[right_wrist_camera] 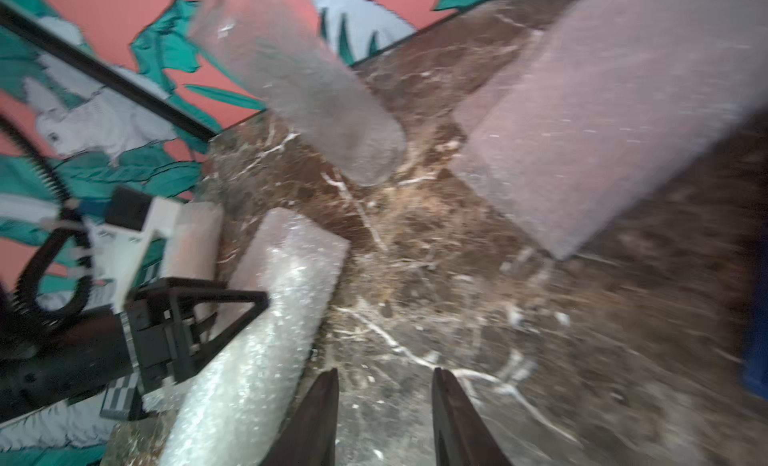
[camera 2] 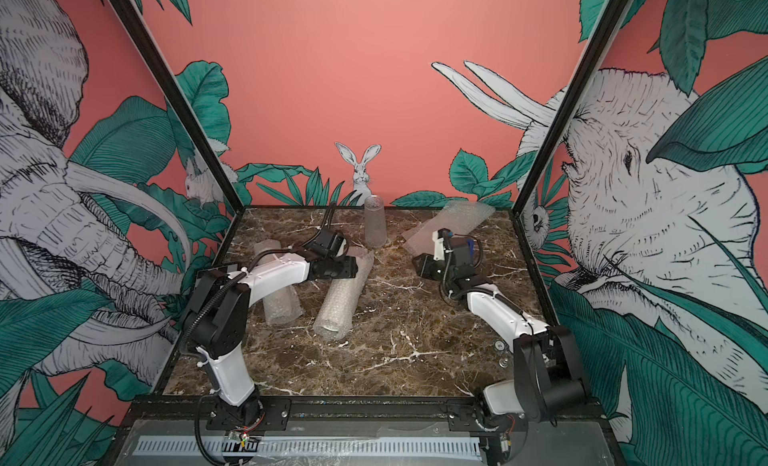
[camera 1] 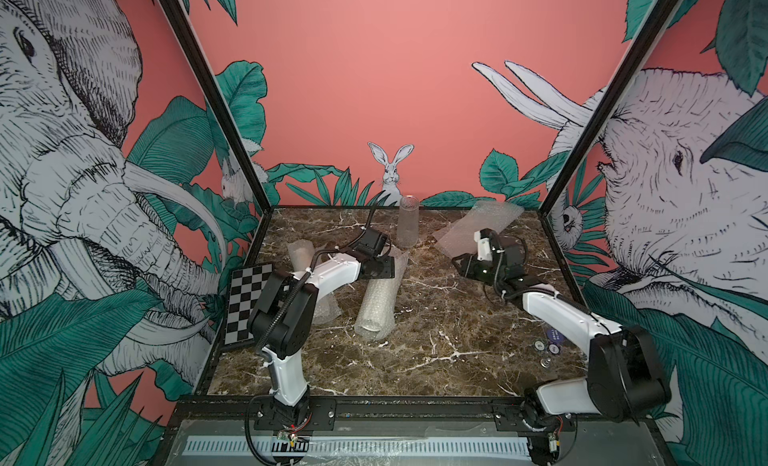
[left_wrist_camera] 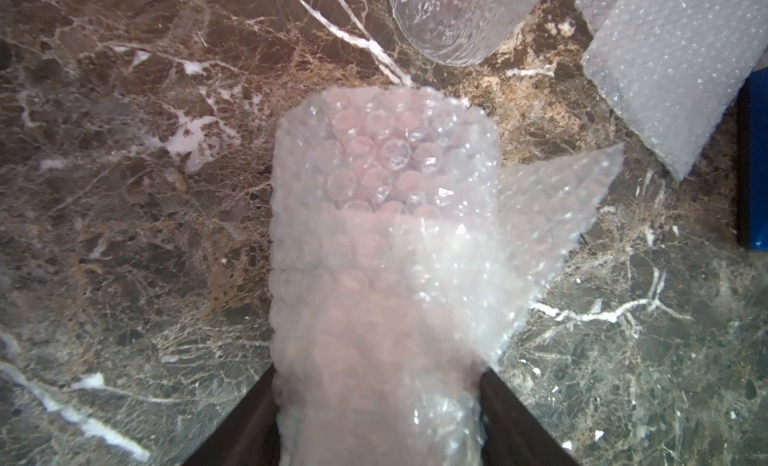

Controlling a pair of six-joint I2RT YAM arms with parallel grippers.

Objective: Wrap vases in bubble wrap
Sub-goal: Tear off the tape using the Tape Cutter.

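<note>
Left gripper clamps the bubble-wrapped vase lying mid-table, its loose flap unsecured. Behind, the glass vase stands bare. Spare bubble wrap lies rightward. Right gripper hovers spread, empty. Likely next: secure the flap.

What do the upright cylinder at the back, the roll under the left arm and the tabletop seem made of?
The upright cylinder: clear glass or hard plastic, glossy; you see straight through it. The wrapped roll: translucent plastic bubble wrap, shiny, with round air pockets; its contents are hidden. The tabletop: brown marble look with white veins, smooth; real stone or print, unclear.
</note>
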